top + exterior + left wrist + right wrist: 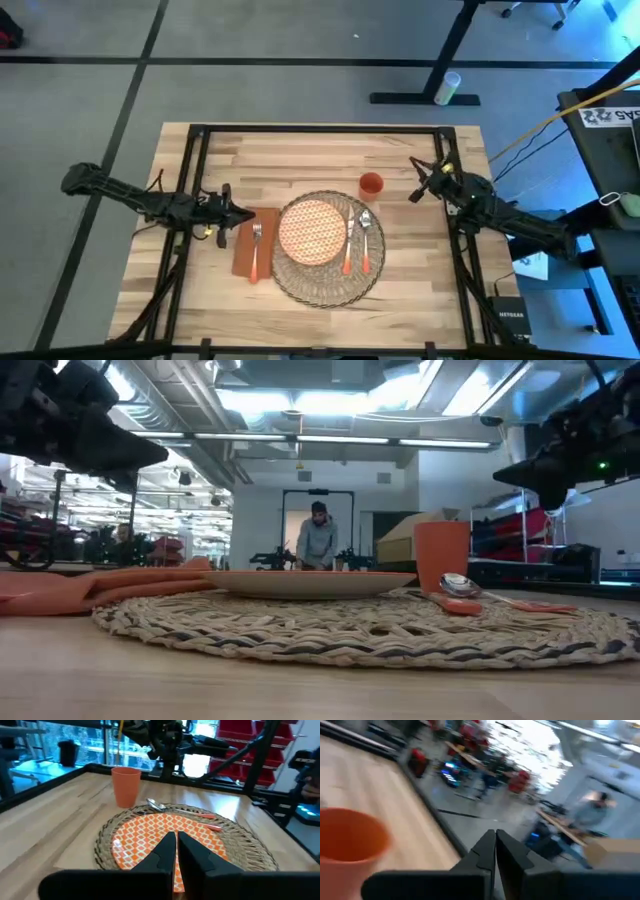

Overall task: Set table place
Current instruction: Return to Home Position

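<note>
Straw place mid table, L hand, R hand closed

The left arm reaches in from the left, stretched nearly straight, with its wrist level. The left gripper points toward the middle, and its fingers lie pressed together with only a hairline between them. The right arm comes in from the right at a slant, its elbow set farther back. The right gripper also points inward, its fingers closed tip to tip. In the low view both grippers hang high and well apart, one at each upper corner.
</note>
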